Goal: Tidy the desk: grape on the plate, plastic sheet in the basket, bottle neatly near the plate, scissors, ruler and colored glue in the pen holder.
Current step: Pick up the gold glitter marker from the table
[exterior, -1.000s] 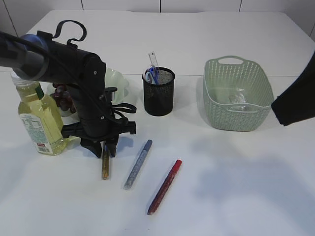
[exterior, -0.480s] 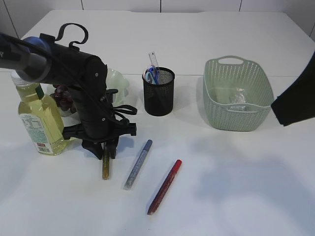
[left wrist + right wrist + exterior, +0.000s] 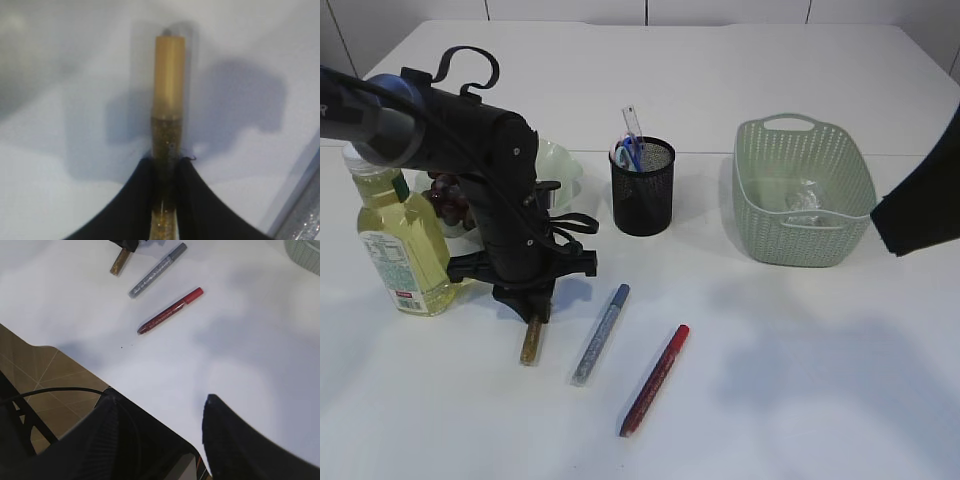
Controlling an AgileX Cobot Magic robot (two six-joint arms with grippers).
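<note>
The gold glue stick (image 3: 168,125) lies on the table (image 3: 800,380), in front of the pen holder (image 3: 642,187) and to its left. My left gripper (image 3: 528,308) pinches it around the middle. Silver glue stick (image 3: 600,333) and red glue stick (image 3: 655,379) lie further right. My right gripper (image 3: 160,432) hangs spread, empty.

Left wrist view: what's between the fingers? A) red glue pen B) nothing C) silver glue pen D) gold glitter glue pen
D: the gold glitter glue pen sits squeezed between the two black fingers of the left gripper, while the silver and red pens lie free on the table.
</note>
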